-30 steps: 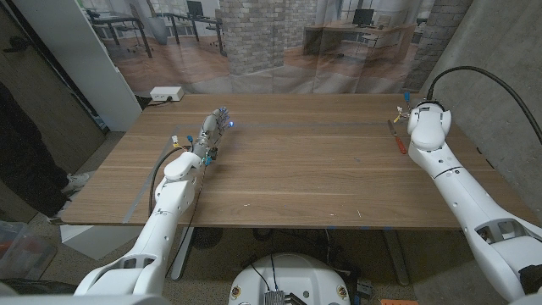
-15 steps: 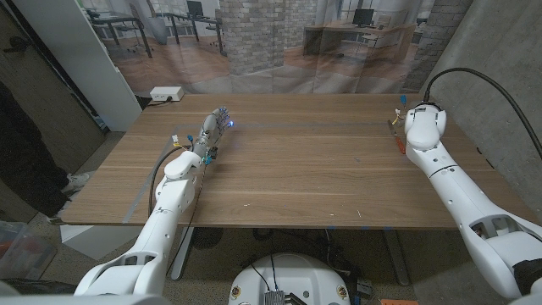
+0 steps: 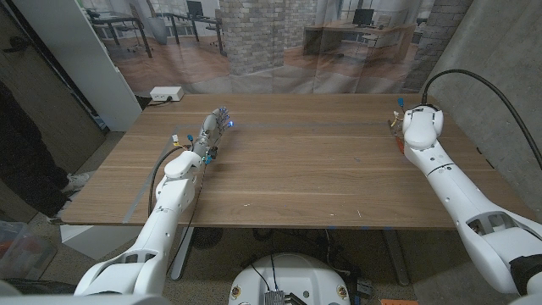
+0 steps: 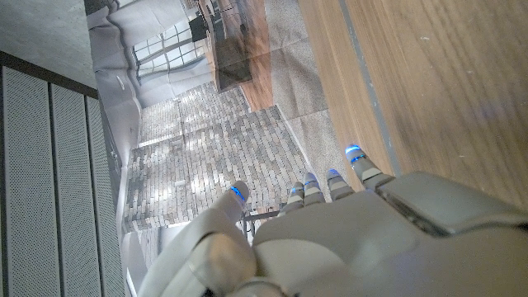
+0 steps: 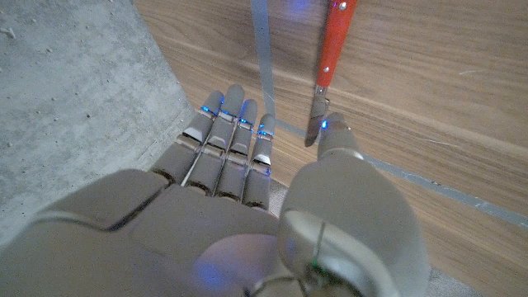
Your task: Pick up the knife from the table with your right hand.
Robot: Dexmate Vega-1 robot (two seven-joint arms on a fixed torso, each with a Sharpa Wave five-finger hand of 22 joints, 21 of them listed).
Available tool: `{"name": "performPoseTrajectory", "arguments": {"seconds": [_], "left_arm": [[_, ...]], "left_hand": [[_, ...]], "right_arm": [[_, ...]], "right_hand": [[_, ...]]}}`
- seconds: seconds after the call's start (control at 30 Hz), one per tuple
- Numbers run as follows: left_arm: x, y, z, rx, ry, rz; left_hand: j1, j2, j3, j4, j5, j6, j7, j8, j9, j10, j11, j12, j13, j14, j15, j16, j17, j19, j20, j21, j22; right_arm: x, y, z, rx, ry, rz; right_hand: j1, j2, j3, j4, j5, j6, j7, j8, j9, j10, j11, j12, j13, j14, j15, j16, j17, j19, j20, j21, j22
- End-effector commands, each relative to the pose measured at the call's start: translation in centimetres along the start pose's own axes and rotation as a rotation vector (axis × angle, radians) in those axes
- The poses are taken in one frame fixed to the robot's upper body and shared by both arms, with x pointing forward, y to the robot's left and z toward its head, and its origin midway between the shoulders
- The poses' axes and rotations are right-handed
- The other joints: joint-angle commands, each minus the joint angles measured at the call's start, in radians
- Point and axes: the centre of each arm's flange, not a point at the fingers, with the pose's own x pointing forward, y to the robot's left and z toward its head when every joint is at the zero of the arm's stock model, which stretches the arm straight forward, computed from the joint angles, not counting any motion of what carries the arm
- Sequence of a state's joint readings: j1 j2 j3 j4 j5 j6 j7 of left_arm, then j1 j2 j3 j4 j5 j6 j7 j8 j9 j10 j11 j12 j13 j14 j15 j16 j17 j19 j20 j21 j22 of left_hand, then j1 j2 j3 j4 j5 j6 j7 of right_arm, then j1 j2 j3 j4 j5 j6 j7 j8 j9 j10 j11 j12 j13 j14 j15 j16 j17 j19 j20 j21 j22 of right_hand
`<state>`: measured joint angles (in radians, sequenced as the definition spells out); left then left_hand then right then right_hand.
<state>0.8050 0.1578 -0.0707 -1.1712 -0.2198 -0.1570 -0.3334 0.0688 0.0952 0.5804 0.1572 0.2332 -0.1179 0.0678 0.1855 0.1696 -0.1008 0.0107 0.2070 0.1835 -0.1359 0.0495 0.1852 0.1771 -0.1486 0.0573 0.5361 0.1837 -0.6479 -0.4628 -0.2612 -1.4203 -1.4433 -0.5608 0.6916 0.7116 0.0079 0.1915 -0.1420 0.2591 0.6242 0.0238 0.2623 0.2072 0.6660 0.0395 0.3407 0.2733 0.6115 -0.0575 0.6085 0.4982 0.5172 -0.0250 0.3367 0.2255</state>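
- Knife (image 5: pixel 333 43): red handle with a metal blade, lying flat on the wooden tabletop (image 3: pixel 305 161) near its edge at about 2 o'clock in the head view; there only a sliver of red (image 3: pixel 399 141) shows beside the right arm's wrist housing.
- Right hand (image 5: pixel 256 165): seen from behind in the right wrist view, fingers (image 5: pixel 223 124) straight and held side by side, thumb set apart from them. The thumb tip sits just beside the knife's blade end; whether it touches the blade cannot be told. Nothing is gripped. In the head view the hand is hidden behind its white wrist housing (image 3: pixel 421 125).
- Grey tape line (image 5: pixel 262 49): runs along the tabletop between the fingers and the knife.
- Left hand (image 3: pixel 213 129): at about 10 o'clock on the tabletop, well apart from the knife, fingers extended toward the far edge and holding nothing; blue lights glow at its fingertips (image 4: pixel 353 153) in the left wrist view.
- White box (image 3: pixel 167 94): on the tabletop's far left corner.
- Backdrop (image 3: pixel 254 42): a printed office scene with a brick column, hanging behind the tabletop.
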Motion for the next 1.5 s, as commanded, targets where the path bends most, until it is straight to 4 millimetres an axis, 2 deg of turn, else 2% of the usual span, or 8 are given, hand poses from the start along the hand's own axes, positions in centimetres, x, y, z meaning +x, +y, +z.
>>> {"name": "performPoseTrajectory", "arguments": {"seconds": [0.03, 0.27, 0.47, 0.67, 0.9, 1.5], "left_arm": [[0.3, 0.1, 0.0, 0.002, 0.004, 0.000], [0.4, 0.3, 0.0, 0.004, 0.007, 0.003], [0.6, 0.4, 0.0, 0.004, 0.010, 0.003], [0.8, 0.4, -0.1, 0.003, 0.012, 0.002], [1.1, 0.5, 0.0, 0.006, 0.011, 0.000], [1.4, 0.7, 0.1, 0.007, 0.010, -0.007]], "left_hand": [[-0.013, 0.048, -0.002, 0.000, 0.005, 0.000, 0.006, -0.004, 0.005, -0.002, 0.004, -0.003, 0.005, -0.006, 0.000, 0.002, 0.002, 0.000, 0.004, -0.003, 0.004], [-0.013, 0.048, -0.002, 0.000, 0.005, 0.000, 0.007, -0.004, 0.005, -0.002, 0.005, -0.003, 0.005, -0.005, -0.001, 0.002, 0.002, 0.001, 0.004, -0.004, 0.004], [-0.014, 0.048, -0.002, 0.000, 0.005, -0.001, 0.007, -0.004, 0.005, -0.002, 0.005, -0.003, 0.005, -0.006, 0.000, 0.002, 0.002, 0.000, 0.004, -0.004, 0.004], [-0.014, 0.048, -0.003, 0.000, 0.005, -0.001, 0.007, -0.004, 0.005, -0.002, 0.004, -0.002, 0.006, -0.005, 0.000, 0.002, 0.002, 0.000, 0.004, -0.005, 0.004], [-0.014, 0.048, -0.003, 0.000, 0.005, -0.001, 0.007, -0.004, 0.005, -0.003, 0.004, -0.003, 0.006, -0.006, -0.001, 0.002, 0.002, 0.001, 0.004, -0.006, 0.004], [-0.015, 0.047, -0.003, 0.000, 0.005, -0.002, 0.007, -0.004, 0.005, -0.003, 0.005, -0.003, 0.006, -0.007, 0.000, 0.002, 0.002, 0.002, 0.004, -0.008, 0.004]], "right_arm": [[0.5, 0.6, 0.3, -0.016, 0.011, 0.024], [0.9, 1.0, 0.5, -0.027, 0.021, 0.044], [1.2, 1.3, 0.8, -0.038, 0.026, 0.060], [1.4, 1.6, 0.9, -0.046, 0.033, 0.075], [1.5, 2.1, 0.9, -0.051, 0.041, 0.091], [1.7, 3.0, 1.1, -0.071, 0.056, 0.112]], "right_hand": [[0.013, -0.002, -0.009, 0.002, 0.009, 0.018, 0.000, 0.002, 0.007, 0.017, -0.002, 0.015, 0.009, 0.014, -0.068, 0.015, 0.016, 0.009, 0.001, 0.010, 0.005], [0.019, -0.004, -0.016, 0.004, 0.015, 0.030, 0.000, 0.002, 0.010, 0.026, -0.006, 0.026, 0.018, 0.022, -0.070, 0.027, 0.030, 0.012, 0.002, 0.017, 0.008], [0.023, -0.002, -0.020, 0.005, 0.019, 0.043, 0.004, 0.003, 0.011, 0.035, 0.004, 0.034, 0.024, 0.032, -0.070, 0.031, 0.034, 0.020, 0.006, 0.024, 0.011], [0.031, 0.000, -0.024, 0.006, 0.025, 0.051, 0.005, 0.000, 0.012, 0.040, -0.002, 0.043, 0.031, 0.040, -0.072, 0.035, 0.040, 0.023, 0.006, 0.031, 0.015], [0.039, 0.003, -0.027, 0.007, 0.030, 0.060, 0.007, -0.002, 0.012, 0.047, 0.004, 0.051, 0.038, 0.047, -0.071, 0.042, 0.048, 0.024, 0.006, 0.037, 0.019], [0.061, 0.014, -0.034, 0.008, 0.039, 0.083, 0.003, -0.007, 0.014, 0.055, -0.010, 0.067, 0.054, 0.061, -0.080, 0.055, 0.068, 0.026, 0.003, 0.051, 0.026]]}}
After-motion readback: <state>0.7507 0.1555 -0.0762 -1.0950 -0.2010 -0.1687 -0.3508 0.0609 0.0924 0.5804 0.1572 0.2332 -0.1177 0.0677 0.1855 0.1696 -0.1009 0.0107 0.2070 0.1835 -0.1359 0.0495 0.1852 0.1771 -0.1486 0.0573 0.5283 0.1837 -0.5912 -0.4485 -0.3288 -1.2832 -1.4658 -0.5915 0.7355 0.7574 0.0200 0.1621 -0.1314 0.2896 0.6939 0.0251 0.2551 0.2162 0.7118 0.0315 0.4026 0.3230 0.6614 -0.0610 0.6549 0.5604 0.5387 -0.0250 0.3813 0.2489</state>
